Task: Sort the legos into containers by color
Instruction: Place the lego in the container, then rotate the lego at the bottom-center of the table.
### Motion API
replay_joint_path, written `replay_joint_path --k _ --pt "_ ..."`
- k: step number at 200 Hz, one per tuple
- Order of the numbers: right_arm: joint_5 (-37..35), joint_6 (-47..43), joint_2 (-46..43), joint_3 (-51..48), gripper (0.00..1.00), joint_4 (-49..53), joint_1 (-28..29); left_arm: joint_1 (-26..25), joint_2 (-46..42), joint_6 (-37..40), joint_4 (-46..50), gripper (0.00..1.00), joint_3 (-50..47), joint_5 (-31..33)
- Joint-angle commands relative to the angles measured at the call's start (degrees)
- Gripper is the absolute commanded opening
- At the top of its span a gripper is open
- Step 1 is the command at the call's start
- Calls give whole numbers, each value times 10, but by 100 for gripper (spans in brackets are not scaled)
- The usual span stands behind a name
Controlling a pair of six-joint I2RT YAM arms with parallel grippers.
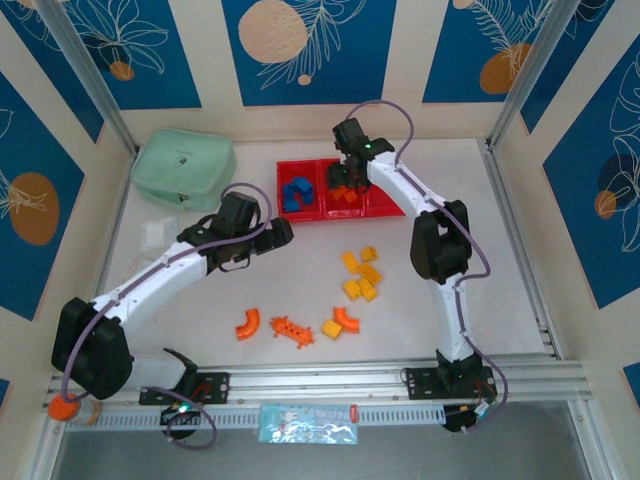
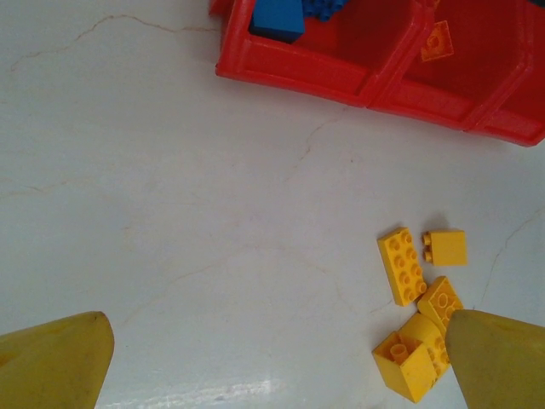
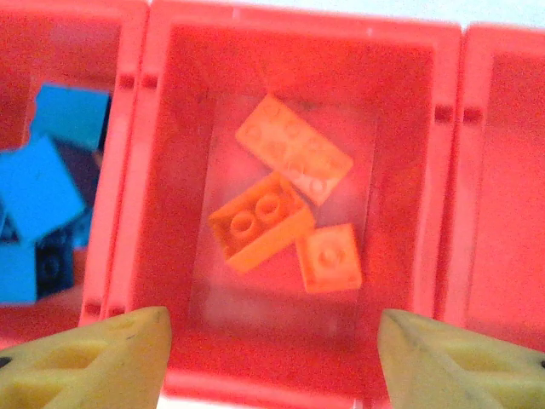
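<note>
Right gripper (image 3: 271,358) hangs wide open and empty over the middle bin (image 3: 298,19), where three orange legos (image 3: 260,226) lie, so that drop looks done. Left gripper (image 2: 277,362), likewise spread and empty, hovers by the yellow legos (image 2: 402,266) on the table (image 2: 170,213). The right gripper likely needs to close on one next.

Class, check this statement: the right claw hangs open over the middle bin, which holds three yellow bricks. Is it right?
No. The bricks in the middle bin are orange, not yellow; the right wrist view shows it. The rest holds: there are three of them, and the right claw hangs open over that bin.
</note>
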State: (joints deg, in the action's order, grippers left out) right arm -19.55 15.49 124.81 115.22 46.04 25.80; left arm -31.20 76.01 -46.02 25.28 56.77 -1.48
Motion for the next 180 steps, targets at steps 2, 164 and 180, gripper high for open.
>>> replay_joint_path --k 2,164,180 --pt "48 17 -94 -67 68 16 15 -9 -28 -6 19 99 -8 -15" --pt "109 116 -413 -584 68 74 232 -108 -142 -102 62 99 -132 41" --pt "112 137 -415 -606 68 67 259 -108 -144 -101 69 99 -131 45"
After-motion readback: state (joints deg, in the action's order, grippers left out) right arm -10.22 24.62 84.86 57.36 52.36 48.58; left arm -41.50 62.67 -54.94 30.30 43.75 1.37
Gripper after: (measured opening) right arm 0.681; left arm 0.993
